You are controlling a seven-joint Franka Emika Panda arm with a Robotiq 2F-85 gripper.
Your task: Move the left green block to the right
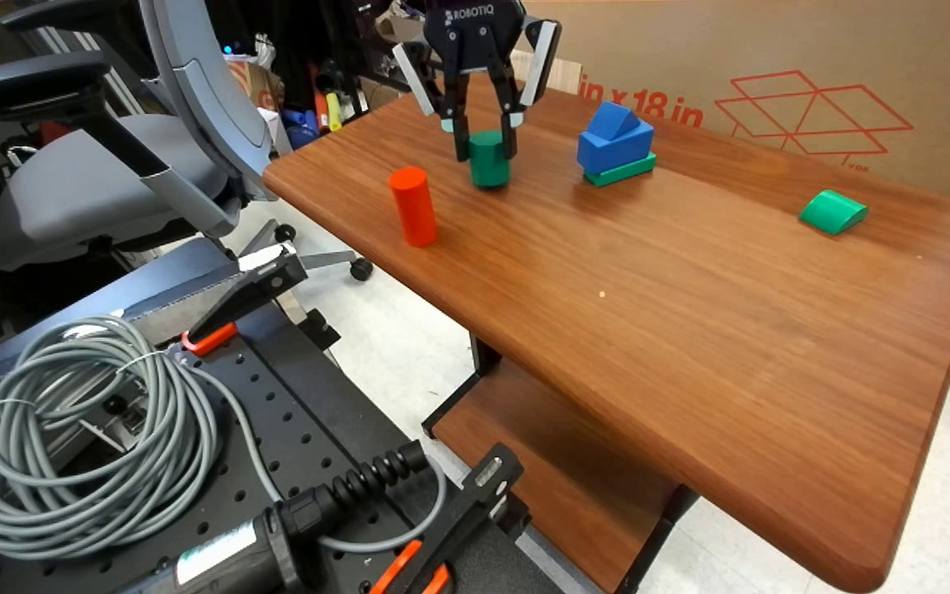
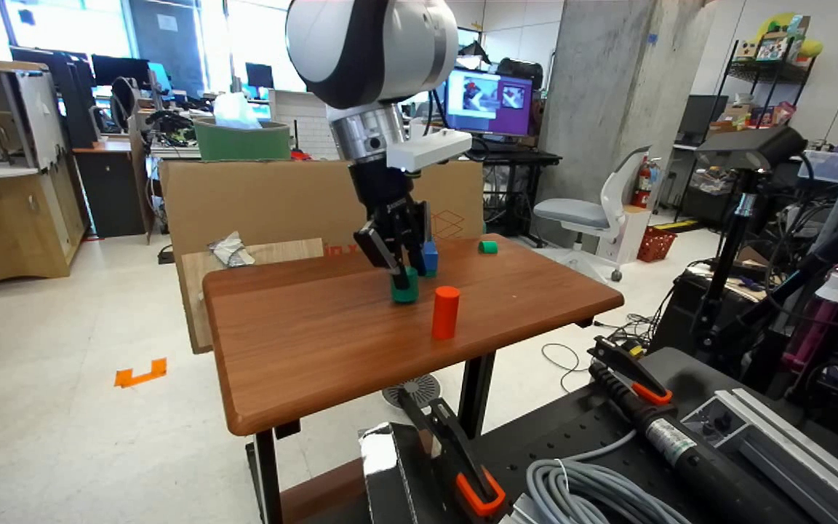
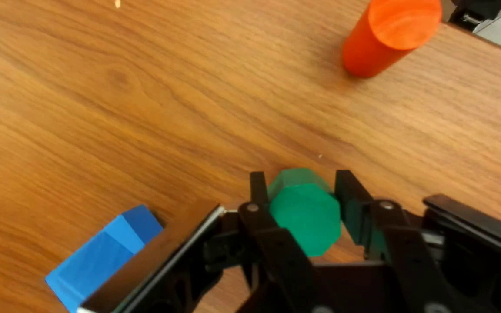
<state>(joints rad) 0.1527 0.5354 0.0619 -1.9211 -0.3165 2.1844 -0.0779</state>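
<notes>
The left green block, a dark teal-green eight-sided upright block (image 1: 490, 169), is between the fingers of my gripper (image 1: 487, 157). In an exterior view it shows low on the table (image 2: 404, 293), with the gripper (image 2: 409, 275) over it. In the wrist view the block's top (image 3: 306, 217) fills the space between the fingertips (image 3: 301, 176), which sit close against both sides. The gripper looks shut on it. The block's base is at or very near the tabletop; I cannot tell if it touches.
A red-orange cylinder (image 1: 414, 206) stands upright near the table (image 1: 689, 330) edge. A blue block pile (image 1: 615, 153) on a green base (image 1: 622, 171) stands beside the gripper. A lighter green rounded block (image 1: 833, 212) lies farther along. A cardboard sheet (image 1: 772, 49) stands behind the table.
</notes>
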